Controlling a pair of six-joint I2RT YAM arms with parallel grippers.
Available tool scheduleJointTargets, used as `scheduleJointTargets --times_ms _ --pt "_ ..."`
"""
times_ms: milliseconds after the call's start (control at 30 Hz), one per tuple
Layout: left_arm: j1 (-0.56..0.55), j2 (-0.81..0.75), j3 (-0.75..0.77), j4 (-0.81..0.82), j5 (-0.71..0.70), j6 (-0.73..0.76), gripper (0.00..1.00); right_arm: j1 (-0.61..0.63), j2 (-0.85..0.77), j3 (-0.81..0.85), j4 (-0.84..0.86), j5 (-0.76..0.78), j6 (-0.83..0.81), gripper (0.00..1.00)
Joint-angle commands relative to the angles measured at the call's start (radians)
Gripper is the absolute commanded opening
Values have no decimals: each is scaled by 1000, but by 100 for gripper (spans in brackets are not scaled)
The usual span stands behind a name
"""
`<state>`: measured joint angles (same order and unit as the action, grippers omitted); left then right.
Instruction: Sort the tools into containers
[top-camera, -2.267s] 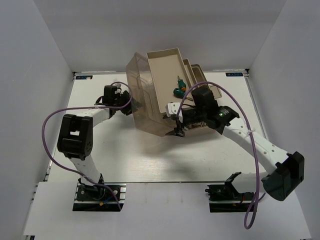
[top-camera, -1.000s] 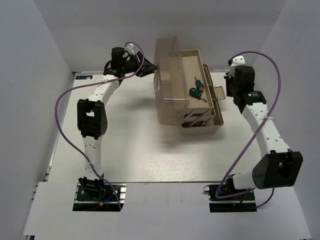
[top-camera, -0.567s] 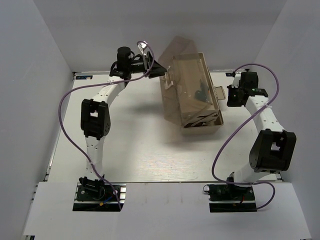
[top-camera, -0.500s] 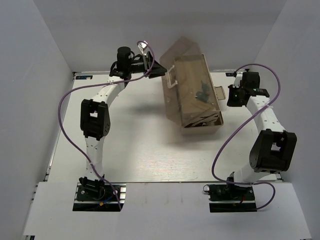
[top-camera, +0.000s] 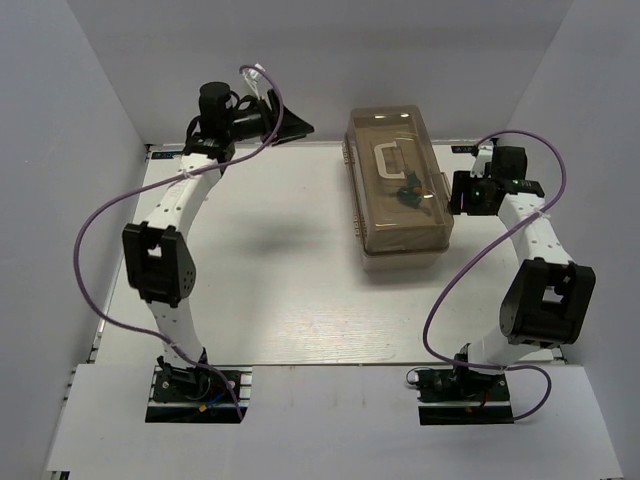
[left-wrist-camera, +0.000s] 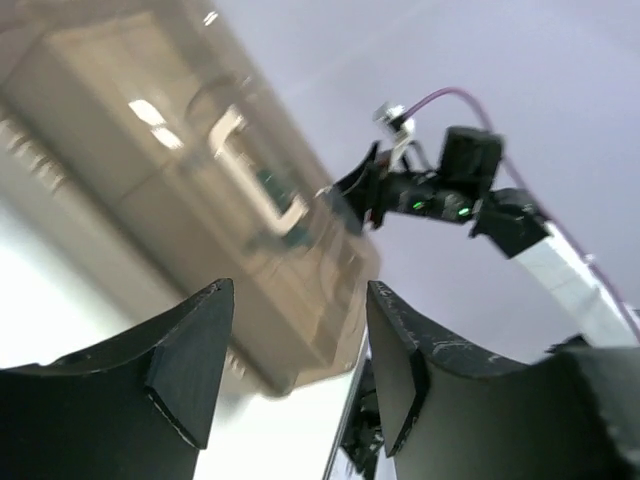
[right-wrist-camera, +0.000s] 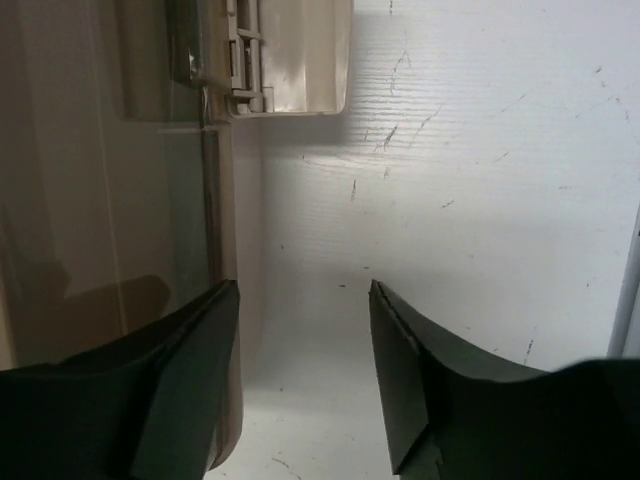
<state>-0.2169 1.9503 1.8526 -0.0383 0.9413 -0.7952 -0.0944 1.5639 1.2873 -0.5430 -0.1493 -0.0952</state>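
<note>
At the back left, my left pincer (top-camera: 292, 126) hangs released and empty, well apart from the toolbox (top-camera: 405, 262). That box sits right of centre with its lid (top-camera: 395, 220) down, its long axis running near to far, and green screwdrivers (top-camera: 410, 192) showing through. My right pincer (right-wrist-camera: 300, 300), also spread and empty, is just beside the box's right wall near the latch (right-wrist-camera: 290, 60), so it is the nearer one.

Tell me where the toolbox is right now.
Top view: the toolbox sits closed at the back right of the table, immediately left of the right arm's fingers.
</note>
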Motion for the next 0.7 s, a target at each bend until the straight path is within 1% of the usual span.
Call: scheduleJointTargets --times_ms 0,33,67,100,133,200,233,267,300,333,367,433,467,567,633,667 --pt "7 -140 -116 -270 -142 236 67 -13 -53 -23 54 -36 -46 64" --pt "7 -193 -197 -317 -235 320 72 -11 -59 -26 63 -38 -58 65" --pt "-4 -220 -234 -412 -287 361 72 -13 -73 -29 83 -36 -83 69" --pt "-4 -244 -268 -454 -344 398 73 -10 -90 -45 103 -38 -103 71" --pt "-15 -272 -341 -486 -440 453 73 -11 -105 -51 135 -35 -110 73" --pt "-15 -371 -426 -514 -507 479 74 -13 -114 -46 146 -32 -130 81" --pt "-15 -408 -502 -514 -557 479 78 -11 -117 -36 140 -33 -133 88" --pt "-15 -444 -536 -505 -571 479 87 -8 -116 -20 127 -41 -129 90" --pt "-3 -514 -564 -491 -581 488 88 -10 -113 -10 118 -45 -127 90" --pt "-2 -546 -607 -491 -581 488 88 -5 -107 3 94 -30 -120 90" --pt "-2 -579 -624 -474 -590 488 99 -4 -105 13 78 18 -101 90" --pt "-2 -657 -657 -463 -619 488 100 -1 -85 68 -18 42 -17 90" --pt "-2 -677 -668 -454 -619 488 100 1 -74 78 -69 95 -2 90" --pt "-2 -732 -713 -442 -641 498 100 -1 -74 109 -182 125 37 90" --pt "-2 -742 -748 -417 -641 488 100 -1 -87 83 -196 119 37 90" --pt "-2 -755 -759 -417 -641 488 100 -1 -126 69 -195 116 37 90"
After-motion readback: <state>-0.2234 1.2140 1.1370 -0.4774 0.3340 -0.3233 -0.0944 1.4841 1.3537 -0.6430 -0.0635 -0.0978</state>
